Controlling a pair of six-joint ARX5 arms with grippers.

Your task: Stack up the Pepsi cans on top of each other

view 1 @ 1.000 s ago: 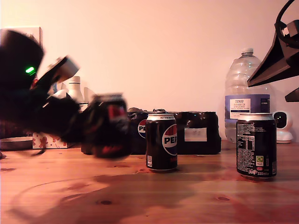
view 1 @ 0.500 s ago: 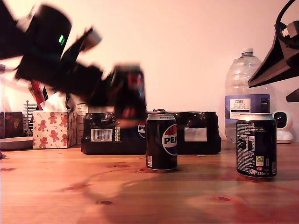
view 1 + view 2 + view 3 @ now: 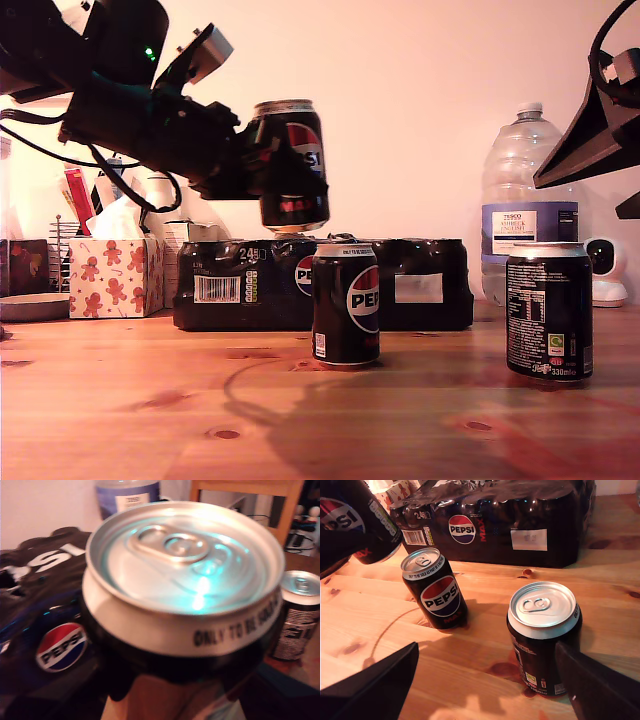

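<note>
My first end effector [image 3: 262, 168]: clamped on a black aluminium Pepsi can [image 3: 291, 165], airborne beside the second black Pepsi can [image 3: 346, 305] on the wooden counter [image 3: 150, 400]. Third can [image 3: 548, 311] stands at the exterior view's right. My second end effector [image 3: 485, 680]: spread wide.

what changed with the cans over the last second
My first gripper lifted its Pepsi can from table height up and toward the exterior view's right, near the middle can. That can, the other standing can and my second gripper stayed put.

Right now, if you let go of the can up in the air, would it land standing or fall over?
Probably fall: the held can hangs tilted in my first gripper, beside the middle can, not above it. It would likely roll.
</note>
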